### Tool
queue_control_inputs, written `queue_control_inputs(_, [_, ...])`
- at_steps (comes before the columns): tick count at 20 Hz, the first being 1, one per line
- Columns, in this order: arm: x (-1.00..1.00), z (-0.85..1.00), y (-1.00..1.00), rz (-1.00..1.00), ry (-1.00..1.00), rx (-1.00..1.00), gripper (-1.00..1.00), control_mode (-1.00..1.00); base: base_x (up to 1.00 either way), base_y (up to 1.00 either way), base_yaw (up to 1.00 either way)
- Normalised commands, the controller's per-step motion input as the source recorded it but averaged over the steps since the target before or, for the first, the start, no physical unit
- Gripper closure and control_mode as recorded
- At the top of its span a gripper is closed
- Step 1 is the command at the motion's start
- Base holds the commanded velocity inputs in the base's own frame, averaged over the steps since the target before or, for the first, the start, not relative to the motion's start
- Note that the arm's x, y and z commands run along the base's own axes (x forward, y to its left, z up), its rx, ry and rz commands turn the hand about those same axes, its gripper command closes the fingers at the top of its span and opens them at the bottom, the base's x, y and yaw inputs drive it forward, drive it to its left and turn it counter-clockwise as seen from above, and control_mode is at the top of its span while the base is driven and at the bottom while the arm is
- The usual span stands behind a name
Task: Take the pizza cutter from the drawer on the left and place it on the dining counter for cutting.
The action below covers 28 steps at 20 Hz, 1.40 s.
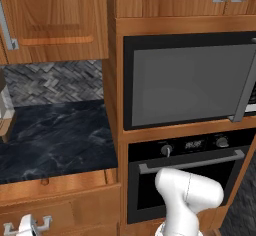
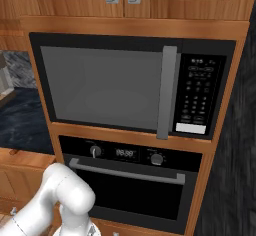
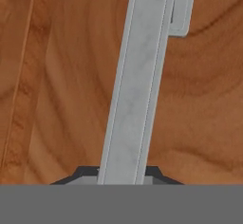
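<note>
Close up, drawer [image 1: 60, 192] sits slightly pulled out at lower left, under black counter [image 1: 55, 140]. Silver handle [image 3: 137, 85] runs between dark fingertips [image 3: 83, 174] of gripper [image 3: 122, 175]; jaws straddle bar, grip state unclear. Oven [image 1: 185, 175] to right, below microwave [image 1: 190, 80].

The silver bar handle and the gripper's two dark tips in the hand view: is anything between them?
Nothing: in the hand view the squared silver bar handle runs straight down between the dark fingertips, against the brown wooden drawer front.
</note>
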Motion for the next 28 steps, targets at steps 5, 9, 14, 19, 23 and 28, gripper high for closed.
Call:
queue_control_inputs(5, [-0.78, 0.0, 0.0, -0.04, 0.0, 0.0, 1.0, -1.0, 0.0, 0.0, 0.0])
queue_control_inputs(9, [-0.77, 0.0, 0.01, -0.03, 0.0, 0.0, 1.0, -1.0, 0.0, 0.0, 0.0])
queue_control_inputs(14, [-0.76, 0.0, 0.01, -0.03, 0.0, 0.0, 1.0, -1.0, 0.0, 0.0, 0.0])
queue_control_inputs(19, [-0.74, 0.0, 0.0, -0.03, 0.0, 0.0, 1.0, -1.0, 0.0, 0.0, 0.0])
queue_control_inputs(23, [-0.73, 0.0, 0.0, -0.03, 0.0, 0.0, 1.0, -1.0, 0.0, 0.0, 0.0])
queue_control_inputs(28, [-0.7, 0.0, 0.0, -0.03, 0.0, 0.0, 1.0, -1.0, 0.0, 0.0, 0.0])
